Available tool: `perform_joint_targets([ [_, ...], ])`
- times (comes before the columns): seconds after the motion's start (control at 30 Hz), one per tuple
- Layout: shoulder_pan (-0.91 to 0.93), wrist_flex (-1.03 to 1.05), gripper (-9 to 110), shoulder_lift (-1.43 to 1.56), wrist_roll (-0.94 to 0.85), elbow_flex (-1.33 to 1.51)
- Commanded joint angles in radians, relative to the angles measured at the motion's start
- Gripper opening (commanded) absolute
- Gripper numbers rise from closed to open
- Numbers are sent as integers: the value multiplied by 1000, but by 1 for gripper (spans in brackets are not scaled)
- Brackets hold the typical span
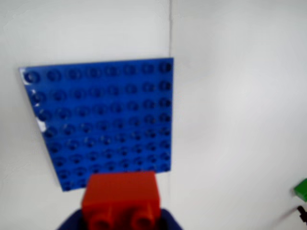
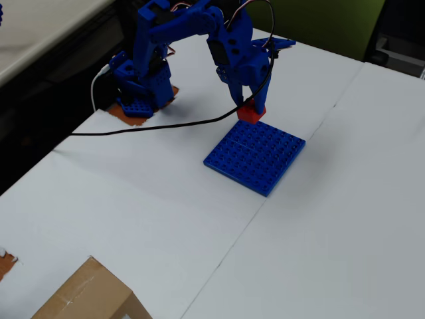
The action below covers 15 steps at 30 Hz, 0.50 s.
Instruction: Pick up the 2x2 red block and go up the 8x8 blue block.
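The 2x2 red block (image 1: pixel 121 199) is held between my blue gripper's jaws at the bottom of the wrist view; in the overhead view it (image 2: pixel 251 113) shows at the far edge of the 8x8 blue block. The flat studded blue plate (image 1: pixel 103 120) lies on the white table, also in the overhead view (image 2: pixel 255 156). My gripper (image 2: pixel 250 108) is shut on the red block, right at the plate's back edge. Whether the block touches the plate cannot be told.
The blue arm's base (image 2: pixel 141 90) stands at the table's back left, with a black cable (image 2: pixel 146 127) running across the table. A cardboard box (image 2: pixel 89 296) sits at the front left. A green object (image 1: pixel 301 189) shows at the wrist view's right edge.
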Motion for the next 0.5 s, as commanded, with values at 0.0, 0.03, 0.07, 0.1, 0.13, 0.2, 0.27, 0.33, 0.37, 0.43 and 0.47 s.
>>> perform_joint_targets([
  [0.0, 3, -2, 11, 6, -227, -48],
  [0.03, 3, -2, 11, 5, -227, -49],
  [0.07, 3, -2, 11, 5, -227, -51],
  [0.1, 5, -2, 11, 3, -227, -52],
  [0.13, 5, 0, 11, 2, -227, -54],
  [0.2, 5, 0, 11, -2, -227, -58],
  [0.27, 5, 2, 11, -3, -225, -60],
  [0.33, 5, 2, 11, -3, -225, -60],
  [0.37, 5, 3, 11, -3, -225, -60],
  [0.43, 5, 3, 11, -5, -225, -60],
  [0.47, 5, 3, 11, -5, -225, -60],
])
